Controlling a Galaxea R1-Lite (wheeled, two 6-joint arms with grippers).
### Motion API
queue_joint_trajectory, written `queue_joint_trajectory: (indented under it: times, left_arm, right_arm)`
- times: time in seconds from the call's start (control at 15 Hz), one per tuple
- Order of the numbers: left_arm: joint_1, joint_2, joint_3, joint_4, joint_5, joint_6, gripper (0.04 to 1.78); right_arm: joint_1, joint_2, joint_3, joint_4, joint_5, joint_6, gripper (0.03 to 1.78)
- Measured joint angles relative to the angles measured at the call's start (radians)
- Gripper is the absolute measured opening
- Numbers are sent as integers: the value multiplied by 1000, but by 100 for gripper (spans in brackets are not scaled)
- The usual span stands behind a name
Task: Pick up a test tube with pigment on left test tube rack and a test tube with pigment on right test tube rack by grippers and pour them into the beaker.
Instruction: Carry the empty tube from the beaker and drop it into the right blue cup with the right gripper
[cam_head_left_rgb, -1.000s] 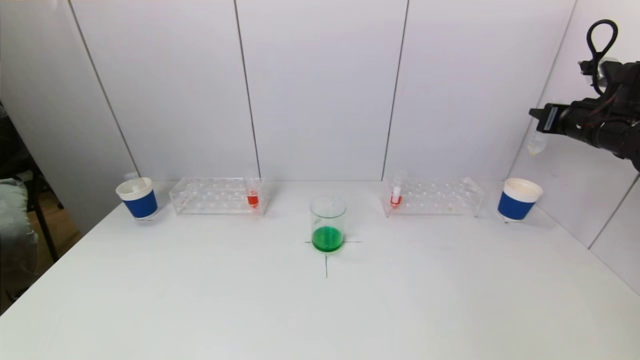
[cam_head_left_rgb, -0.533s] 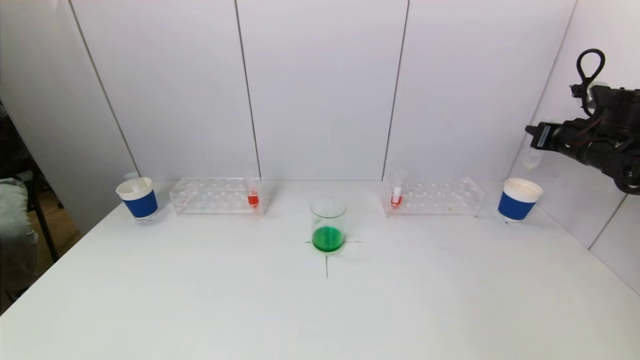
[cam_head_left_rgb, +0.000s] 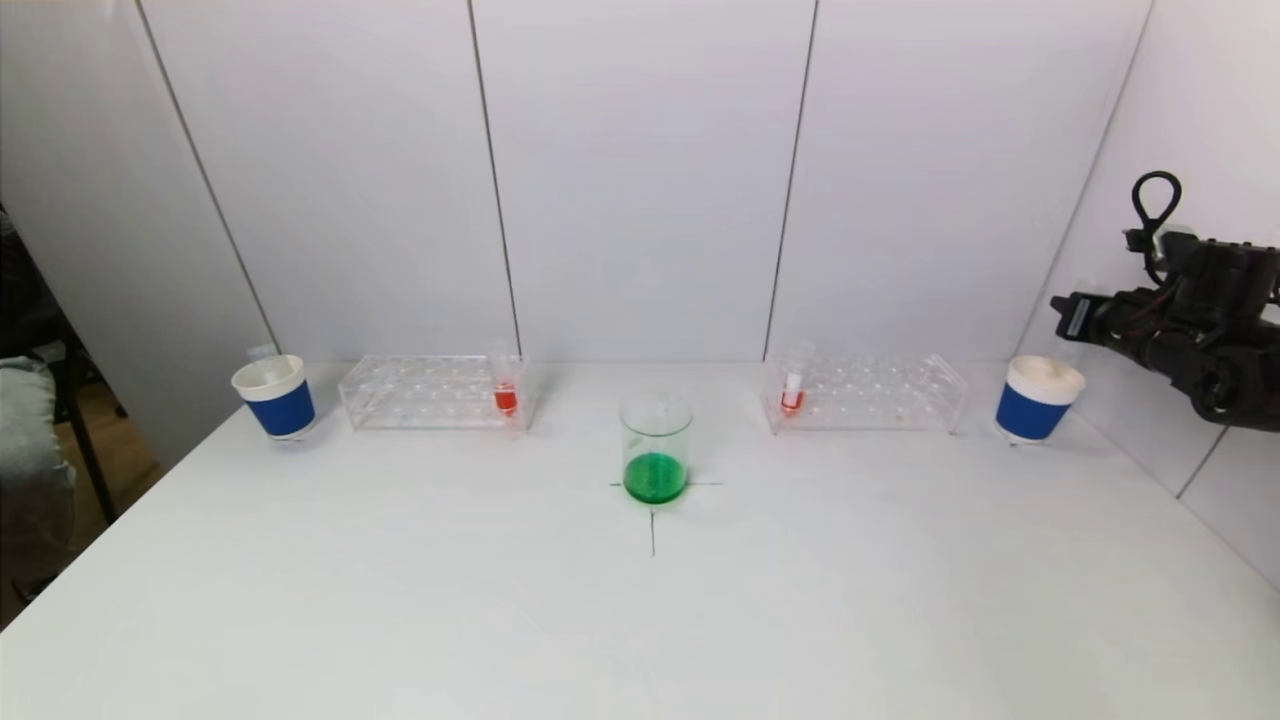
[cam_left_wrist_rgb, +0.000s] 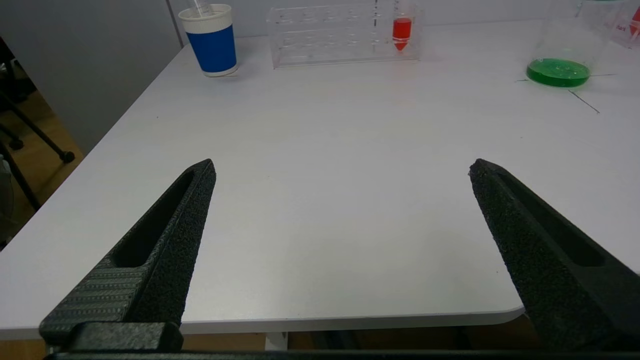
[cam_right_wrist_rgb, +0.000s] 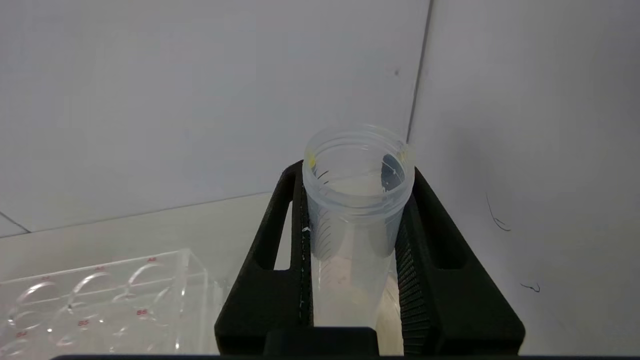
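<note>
A glass beaker with green liquid stands at the table's middle. The left rack holds a tube with red pigment. The right rack holds another red tube. My right gripper is at the far right, just above the right blue cup. In the right wrist view it is shut on a clear, nearly empty test tube, held upright with its mouth open. My left gripper is open and empty over the table's near left edge, out of the head view.
A second blue cup with a clear tube in it stands left of the left rack. The wall panels stand close behind and to the right of my right gripper. A black cross marks the table under the beaker.
My right gripper has come down with the clear tube, from high by the wall to just above the right blue cup. Nothing else has moved.
</note>
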Motion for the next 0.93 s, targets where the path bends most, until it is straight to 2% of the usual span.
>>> queue_joint_trajectory:
  times: [0.53,0.73,0.93]
  left_arm:
    - [0,0,0,0,0,1,177]
    - [0,0,0,0,0,0,177]
    - [0,0,0,0,0,0,177]
  right_arm:
    - [-1,69,32,-27,-1,-5,53]
    - [-1,78,54,-86,-1,-5,53]
    - [-1,80,64,-92,-1,-7,53]
